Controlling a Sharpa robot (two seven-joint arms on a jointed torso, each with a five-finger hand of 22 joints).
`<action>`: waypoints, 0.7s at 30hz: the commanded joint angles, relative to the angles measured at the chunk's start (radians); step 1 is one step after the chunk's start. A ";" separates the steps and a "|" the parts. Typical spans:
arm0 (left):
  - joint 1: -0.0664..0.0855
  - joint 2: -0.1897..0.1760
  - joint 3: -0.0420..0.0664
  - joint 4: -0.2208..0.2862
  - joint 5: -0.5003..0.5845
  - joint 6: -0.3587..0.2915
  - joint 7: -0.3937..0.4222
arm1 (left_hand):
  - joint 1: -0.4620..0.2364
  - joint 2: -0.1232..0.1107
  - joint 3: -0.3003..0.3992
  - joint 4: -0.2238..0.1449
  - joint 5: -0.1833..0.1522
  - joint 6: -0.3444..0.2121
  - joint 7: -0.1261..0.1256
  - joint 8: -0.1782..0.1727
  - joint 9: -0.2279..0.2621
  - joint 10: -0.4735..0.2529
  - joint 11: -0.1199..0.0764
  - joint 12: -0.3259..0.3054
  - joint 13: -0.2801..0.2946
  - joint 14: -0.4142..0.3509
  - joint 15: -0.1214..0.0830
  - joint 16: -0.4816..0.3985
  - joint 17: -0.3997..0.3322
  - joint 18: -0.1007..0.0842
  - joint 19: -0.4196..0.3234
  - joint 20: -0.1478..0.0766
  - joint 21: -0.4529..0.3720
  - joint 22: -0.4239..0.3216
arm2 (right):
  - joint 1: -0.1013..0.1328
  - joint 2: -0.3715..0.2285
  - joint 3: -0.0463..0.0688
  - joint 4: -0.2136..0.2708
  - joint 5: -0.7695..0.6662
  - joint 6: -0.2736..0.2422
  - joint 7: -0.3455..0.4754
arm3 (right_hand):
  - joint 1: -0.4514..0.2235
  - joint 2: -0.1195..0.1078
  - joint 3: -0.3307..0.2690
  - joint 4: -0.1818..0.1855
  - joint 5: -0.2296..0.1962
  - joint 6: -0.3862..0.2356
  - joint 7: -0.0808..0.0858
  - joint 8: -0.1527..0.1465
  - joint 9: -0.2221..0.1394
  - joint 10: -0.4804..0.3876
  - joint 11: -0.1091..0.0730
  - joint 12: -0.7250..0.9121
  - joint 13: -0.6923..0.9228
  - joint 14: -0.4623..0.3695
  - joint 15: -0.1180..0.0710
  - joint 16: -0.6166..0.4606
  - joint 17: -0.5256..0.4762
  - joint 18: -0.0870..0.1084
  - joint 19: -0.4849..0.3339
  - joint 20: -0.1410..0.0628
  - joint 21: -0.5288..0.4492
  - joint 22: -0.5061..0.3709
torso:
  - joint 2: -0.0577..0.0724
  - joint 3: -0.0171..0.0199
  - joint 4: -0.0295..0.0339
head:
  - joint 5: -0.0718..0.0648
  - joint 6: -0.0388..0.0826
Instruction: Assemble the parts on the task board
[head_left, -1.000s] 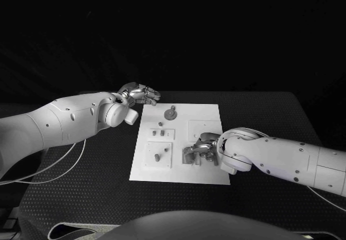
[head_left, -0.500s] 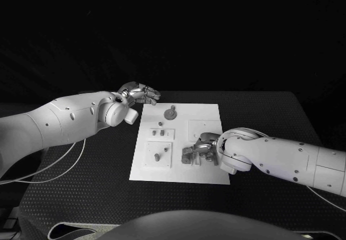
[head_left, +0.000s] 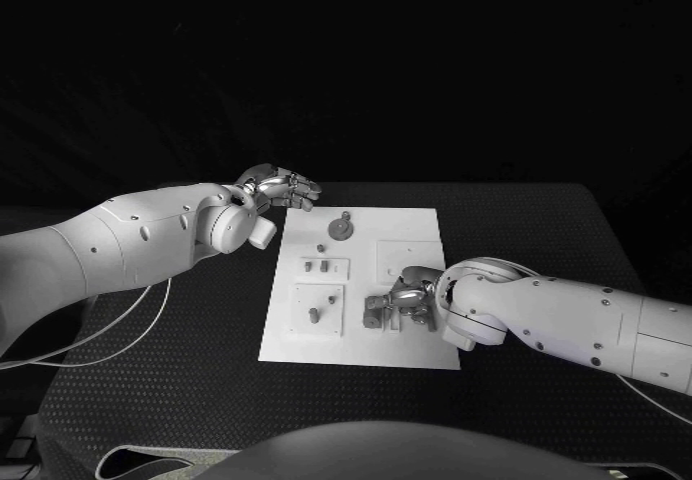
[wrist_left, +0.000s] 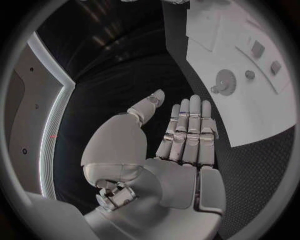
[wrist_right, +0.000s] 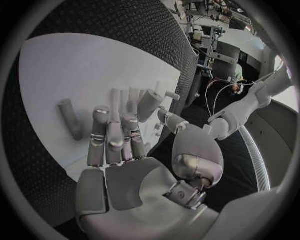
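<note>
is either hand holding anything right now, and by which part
Left hand holds nothing, its fingers straight. Right hand lies over the task board beside a grey part; no hold shows.

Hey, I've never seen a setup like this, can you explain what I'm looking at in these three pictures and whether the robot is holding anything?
It is a robot with two white arms, each ending in a silver hand. One picture looks down from its head; the two round ones come from cameras at its wrists. On the black table lies a white board with small grey parts, among them a gear. The left hand hovers off the board's far corner, holding nothing, fingers straight. The right hand reaches over the board near a loose peg; whether it holds anything is unclear.
</note>
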 joint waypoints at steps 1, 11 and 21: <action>0.002 -0.001 0.001 0.003 0.006 0.012 0.006 | -0.012 -0.002 0.000 0.006 0.003 -0.006 0.001 0.004 -0.001 -0.004 0.003 -0.003 -0.001 0.004 0.003 -0.006 0.002 -0.007 -0.001 0.003 -0.006 -0.001 | -0.003 -0.016 -0.002 0.019 -0.039 0.011 0.050 | 0.046 0.010 -0.016 -0.036 0.004 0.003 0.004 0.006 0.008 -0.007 0.002 0.007 -0.002 -0.004 0.002 -0.003 -0.002 0.005 -0.006 -0.005 0.005 0.018 | 0.000 0.0001 0.0002 | 0.000 0.000; 0.002 -0.005 0.001 0.004 0.006 0.011 0.004 | -0.011 -0.001 0.001 0.006 0.003 -0.006 0.001 0.005 -0.001 -0.004 0.003 -0.003 -0.001 0.004 0.003 -0.007 0.003 -0.007 -0.001 0.003 -0.006 -0.001 | -0.003 -0.060 -0.002 0.083 -0.073 0.035 0.076 | 0.134 -0.001 -0.044 -0.136 0.007 0.015 -0.001 0.013 0.011 -0.004 -0.001 0.010 -0.009 -0.004 -0.001 -0.006 -0.006 0.005 -0.005 -0.001 0.003 0.014 | 0.001 0.0008 -0.0005 | 0.001 0.003; 0.002 -0.004 0.001 0.005 0.006 0.012 0.004 | -0.011 -0.001 0.001 0.006 0.003 -0.006 0.001 0.005 -0.001 -0.004 0.003 -0.003 -0.002 0.004 0.003 -0.007 0.003 -0.007 -0.001 0.003 -0.006 -0.001 | -0.004 -0.037 -0.002 0.065 -0.101 0.041 0.068 | 0.204 0.017 -0.045 -0.178 0.006 0.028 -0.005 0.021 0.014 0.000 -0.004 0.014 -0.014 0.002 -0.003 -0.007 -0.003 0.005 0.000 0.003 0.002 0.014 | 0.000 0.0004 0.0003 | -0.001 0.003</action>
